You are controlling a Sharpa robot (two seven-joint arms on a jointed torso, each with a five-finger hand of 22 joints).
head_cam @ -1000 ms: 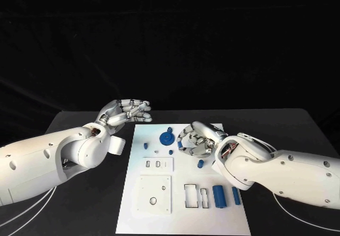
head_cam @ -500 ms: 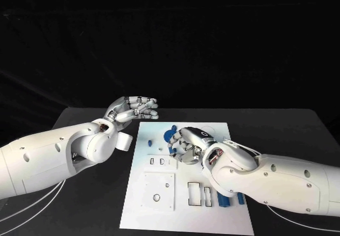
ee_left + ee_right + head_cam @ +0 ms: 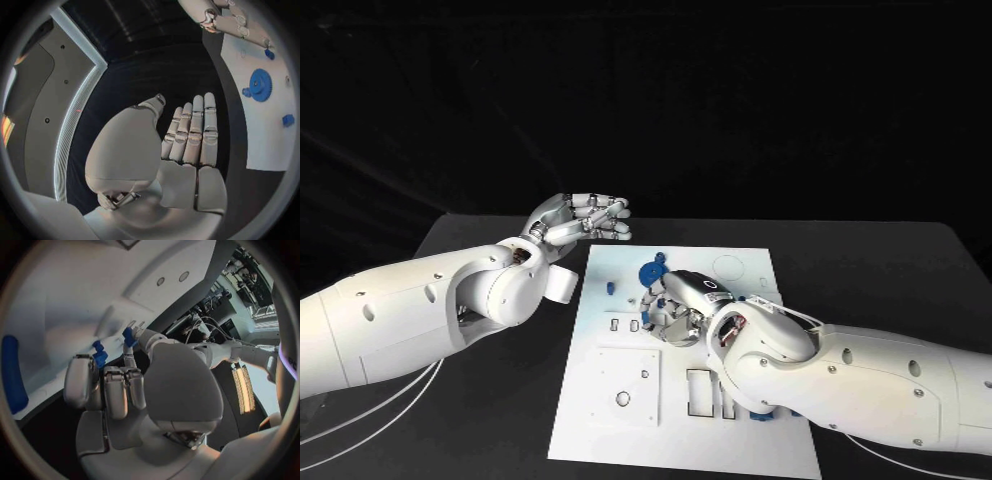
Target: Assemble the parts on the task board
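On the black table [image 3: 473, 250] before me lies the white task board [image 3: 747, 270], stretching away from my body, with the small blue parts spread over it. A blue gear [image 3: 646, 276] sits near the far end of the board, a small blue peg [image 3: 607, 288] lies just beside it toward my left, and in my left wrist view the same gear [image 3: 259, 85] shows with a smaller blue piece [image 3: 288, 120] near it. My right hand [image 3: 678, 305] is down over the middle of the board, close to the gear, fingers curled in toward the surface; in my right wrist view that hand [image 3: 119, 390] has its fingertips [image 3: 128, 362] close to two small blue pieces [image 3: 99, 356], but I cannot tell whether it grips one or only touches them. A longer blue bar [image 3: 12, 372] lies on the board near that hand. Nearer my body the board carries a square white plate [image 3: 626, 385] with a hole in it and rectangular slots [image 3: 708, 393]. My left hand [image 3: 584, 220] hangs above the table just off the board's far left corner, fingers curled in and holding nothing; in its wrist view the fingers [image 3: 190, 132] lie side by side.
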